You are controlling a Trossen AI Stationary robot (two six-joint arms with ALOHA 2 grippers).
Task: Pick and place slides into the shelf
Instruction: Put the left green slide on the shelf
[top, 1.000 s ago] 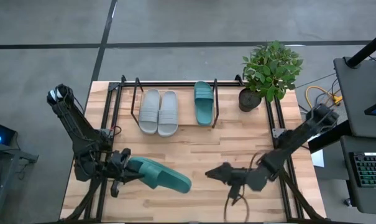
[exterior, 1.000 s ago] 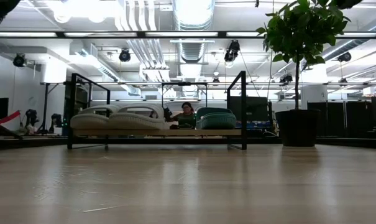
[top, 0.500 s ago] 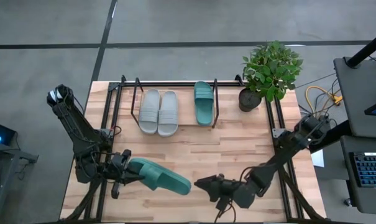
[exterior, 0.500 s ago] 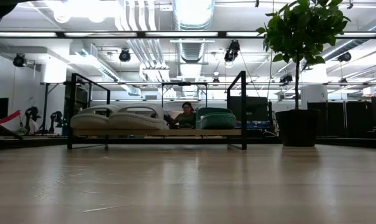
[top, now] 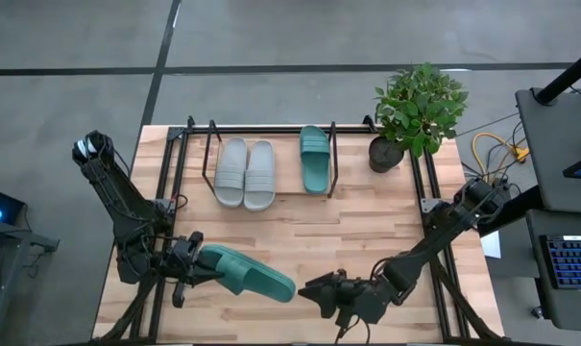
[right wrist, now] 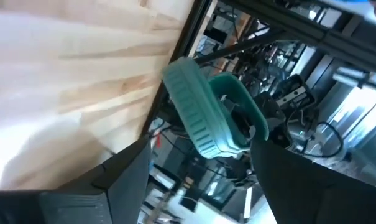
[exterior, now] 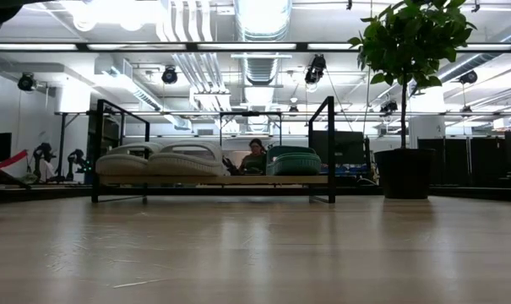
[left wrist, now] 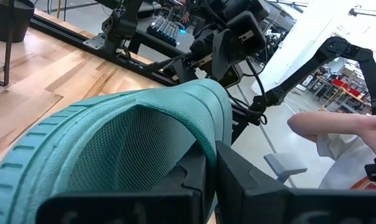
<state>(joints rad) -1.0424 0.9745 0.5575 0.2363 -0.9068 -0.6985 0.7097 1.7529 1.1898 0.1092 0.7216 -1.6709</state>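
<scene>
A dark teal slide (top: 252,273) hangs over the table's near left part, with my left gripper (top: 195,264) shut on its left end. My right gripper (top: 314,288) stands open just right of the slide's free end and faces it. In the right wrist view the slide (right wrist: 197,109) shows end-on between the spread fingers, farther off. On the shelf (top: 288,187) at the far edge, two light grey slides (top: 244,173) and one teal slide (top: 315,159) rest on their soles. My left gripper pinches the edge of the slide's strap (left wrist: 207,146) between its two fingers, one finger (left wrist: 191,183) on the footbed side under the strap, the other (left wrist: 250,186) outside. The fingers come nearly level from the table's left. The slide is turned on its side and juts toward my right gripper.
A potted plant (top: 417,111) stands at the far right corner beside the shelf. Black rails (top: 165,183) run along both table sides. A person (exterior: 255,157) sits behind the shelf in the room, and a hand (left wrist: 337,124) shows beyond the table. Bare wood lies mid-table.
My right gripper has moved toward the table's near edge and left, toward the held slide's free end, and has rolled about its own axis. The teal slide has kept its place.
</scene>
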